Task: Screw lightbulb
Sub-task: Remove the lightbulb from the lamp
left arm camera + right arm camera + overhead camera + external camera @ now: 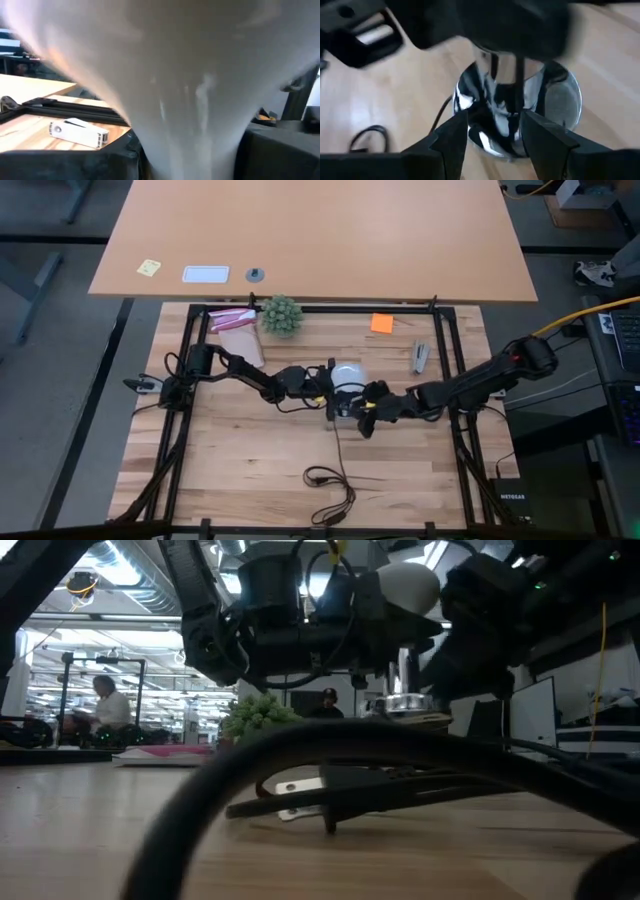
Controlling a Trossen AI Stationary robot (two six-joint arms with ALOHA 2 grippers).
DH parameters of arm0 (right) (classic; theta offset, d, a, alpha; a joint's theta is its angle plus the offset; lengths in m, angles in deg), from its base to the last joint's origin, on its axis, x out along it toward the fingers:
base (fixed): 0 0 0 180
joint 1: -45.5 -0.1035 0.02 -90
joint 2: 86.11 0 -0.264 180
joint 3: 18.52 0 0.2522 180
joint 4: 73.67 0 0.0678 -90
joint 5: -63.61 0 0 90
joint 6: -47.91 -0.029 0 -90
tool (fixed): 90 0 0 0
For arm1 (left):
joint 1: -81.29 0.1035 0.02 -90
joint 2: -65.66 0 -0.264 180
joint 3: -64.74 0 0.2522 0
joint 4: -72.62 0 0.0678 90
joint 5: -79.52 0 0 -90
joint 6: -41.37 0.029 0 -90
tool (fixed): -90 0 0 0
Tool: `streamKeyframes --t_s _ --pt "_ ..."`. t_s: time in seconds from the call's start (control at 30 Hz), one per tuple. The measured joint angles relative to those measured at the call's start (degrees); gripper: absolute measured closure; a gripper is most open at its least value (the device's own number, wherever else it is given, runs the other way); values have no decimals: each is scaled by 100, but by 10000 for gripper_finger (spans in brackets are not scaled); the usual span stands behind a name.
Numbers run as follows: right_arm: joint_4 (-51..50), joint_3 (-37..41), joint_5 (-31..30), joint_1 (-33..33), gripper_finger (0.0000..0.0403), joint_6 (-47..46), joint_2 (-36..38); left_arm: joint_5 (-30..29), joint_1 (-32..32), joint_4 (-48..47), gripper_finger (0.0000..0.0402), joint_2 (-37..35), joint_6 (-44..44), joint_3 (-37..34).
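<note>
The white frosted lightbulb [348, 373] stands dome up at the table's middle, with my left gripper [326, 381] shut on it. In the low view the lightbulb [405, 585] sits above the silvery socket [405, 700], which rests on the wood. My right gripper [368, 412] comes in from the right and slants down at the socket disc [555, 100]. Its fingers are apart, with the disc's shiny middle showing between them. The socket's black cord [335, 480] trails toward the near edge. My left gripper pinches the lightbulb's tapering neck [155, 150] between its two fingers [100, 160], below the dome. The fingers come in about level from the table's left. The lightbulb stays upright, dome up, over the socket. Its base is not in the socket. My right gripper's fingers [452, 137] stand over the socket disc; I cannot tell whether they touch it.
A small green plant [281, 313], a pink packet [232, 320], an orange note [382, 323] and a small pale object [420, 357] lie toward the far side. Black frame rails [450, 350] border the wooden top. The cord's plug [330, 785] lies near the front.
</note>
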Motion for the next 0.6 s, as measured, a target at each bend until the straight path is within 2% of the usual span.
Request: streamKeyframes --t_s 0.1,0.2,0.6 --pt "455 0 144 0 215 75 -277 -36 -8 -83 260 0 0 2" --pt "398 0 44 0 215 101 -368 -38 -13 -123 263 0 -17 2" --pt "-413 9 -1668 5 215 220 -355 -125 -4 -1375 262 -4 204 4"
